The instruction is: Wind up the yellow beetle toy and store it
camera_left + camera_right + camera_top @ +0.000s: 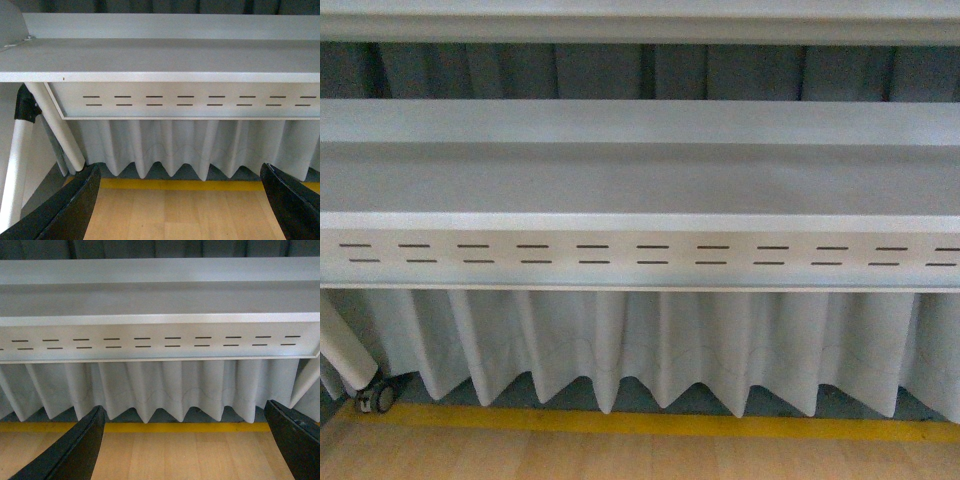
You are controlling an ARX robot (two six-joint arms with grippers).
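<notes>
Toy was nowhere in any view, so couldn't place it relative to either gripper. All three cams just stared at white table [640,222] edge with slotted panel [650,254], pleated skirt [650,345] below, yellow floor line [650,423].

Left gripper [180,210] had fingers spread wide, nothing between. Right gripper [187,447] same, wide apart and empty.

Handling guess: small glossy car, likely light, hard, bit slippery. Probably best pinched across body sides, clear of wheels so wind-up can work.

Left hand [180,205] fingers spread wide and holding nothing, right hand [185,445] likewise spread wide, empty
</notes>
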